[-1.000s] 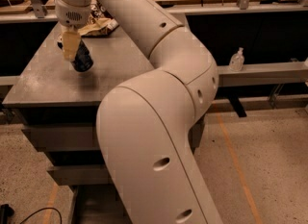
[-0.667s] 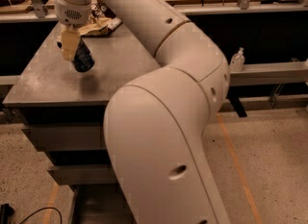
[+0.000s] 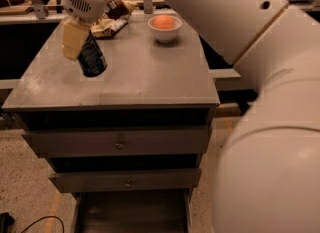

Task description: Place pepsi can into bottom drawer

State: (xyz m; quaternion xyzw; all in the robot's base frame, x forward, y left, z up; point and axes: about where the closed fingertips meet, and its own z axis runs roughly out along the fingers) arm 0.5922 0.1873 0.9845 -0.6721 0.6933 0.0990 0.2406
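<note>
My gripper hangs over the left part of the grey cabinet top and is shut on the pepsi can, a dark-blue can held tilted well above the surface. One cream-coloured finger covers the can's left side. The bottom drawer stands pulled open at the foot of the cabinet, showing its dark floor. My white arm fills the right side of the view.
A white bowl holding an orange fruit sits at the back of the cabinet top. A crumpled snack bag lies at the back left. Two upper drawers with round knobs are closed. A black cable lies on the floor, lower left.
The arm has swung aside, so the bowl, the cabinet front and the open bottom drawer now show. The gripper still holds the can over the left part of the cabinet top.
</note>
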